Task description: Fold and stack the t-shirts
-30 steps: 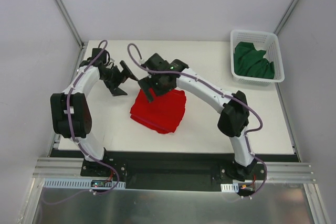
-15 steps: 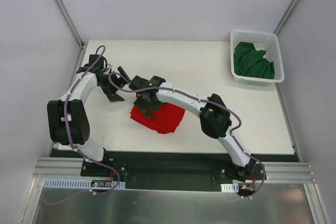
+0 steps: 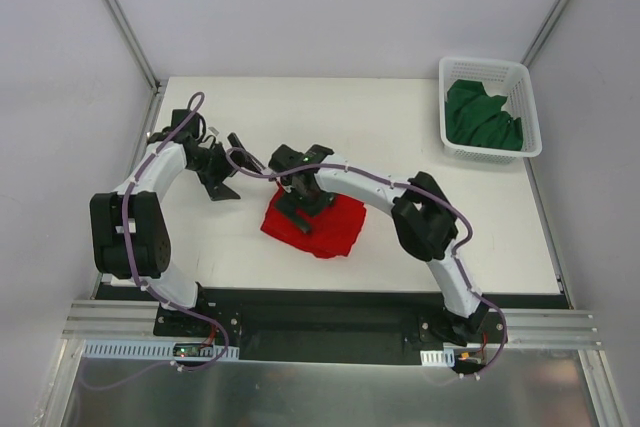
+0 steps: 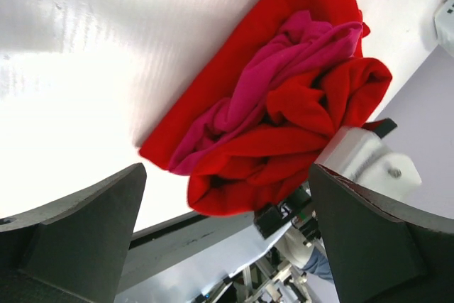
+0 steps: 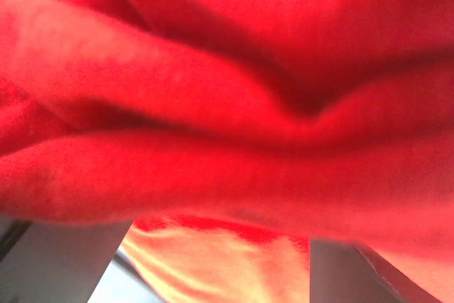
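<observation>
Three t-shirts, two arms and one basket share the white table (image 3: 400, 127) seen from above: the red t-shirt (image 3: 330, 232) lies bunched near the middle front, the dark green t-shirt (image 3: 485, 117) sits crumpled inside the white lattice basket (image 3: 480, 60) at the far right corner, and the third shirt is hidden from this angle. The right arm (image 3: 370, 182) bends low across the table with the right gripper (image 3: 300, 209) down on the red bundle's left part, its fingers too dark and small to read here. The left arm (image 3: 150, 167) curls along the left side, with the left gripper (image 3: 232, 159) just beside the bundle, spread and holding nothing. From the left wrist, two dark fingers (image 4: 78, 239) stand wide apart at the bottom corners, and the magenta t-shirt (image 4: 284, 69) shows rolled inside the red one, only partly visible, with a white piece of the right arm behind the bundle. From the right wrist, blurred red cloth fills nearly the whole frame, bulging above two grey fingers (image 5: 64, 260) set wide apart and cut off by the bottom edge
</observation>
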Controlling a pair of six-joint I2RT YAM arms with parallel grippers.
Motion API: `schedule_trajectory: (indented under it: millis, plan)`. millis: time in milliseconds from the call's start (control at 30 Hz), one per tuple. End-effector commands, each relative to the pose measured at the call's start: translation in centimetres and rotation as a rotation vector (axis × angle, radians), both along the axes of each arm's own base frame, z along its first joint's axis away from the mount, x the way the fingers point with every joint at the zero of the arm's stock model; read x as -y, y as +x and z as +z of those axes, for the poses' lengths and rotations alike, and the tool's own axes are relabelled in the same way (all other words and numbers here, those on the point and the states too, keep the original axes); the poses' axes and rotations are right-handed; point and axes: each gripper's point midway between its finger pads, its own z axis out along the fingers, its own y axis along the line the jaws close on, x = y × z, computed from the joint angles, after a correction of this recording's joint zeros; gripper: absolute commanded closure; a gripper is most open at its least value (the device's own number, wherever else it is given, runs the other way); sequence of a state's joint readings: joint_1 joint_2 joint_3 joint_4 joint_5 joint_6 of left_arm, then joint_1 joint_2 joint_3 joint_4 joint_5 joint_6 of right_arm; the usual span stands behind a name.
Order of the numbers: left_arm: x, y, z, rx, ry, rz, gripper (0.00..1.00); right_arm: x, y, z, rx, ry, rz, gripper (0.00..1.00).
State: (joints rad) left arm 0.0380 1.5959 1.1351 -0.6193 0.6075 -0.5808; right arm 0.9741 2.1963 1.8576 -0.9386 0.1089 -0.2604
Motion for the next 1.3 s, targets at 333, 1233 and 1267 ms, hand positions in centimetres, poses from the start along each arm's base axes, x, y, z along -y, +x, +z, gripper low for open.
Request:
schedule_trajectory:
  millis: [333,1233,1267]
  plan:
    - [1.1,-0.1,1.1,0.019,-0.057,-0.059,0.01,12.2,-6.1,3.0,-0.207,-0.261,0.052,0.04]
    - [2.0,-0.1,0.8,0.030,-0.130,-0.125,0.01,2.9,-4.4,8.1,-0.205,0.243,-1.221,0.04]
    - [2.1,-0.2,0.8,0.032,-0.135,-0.127,0.01,3.1,-3.2,8.1,-0.152,0.245,-1.250,0.04]
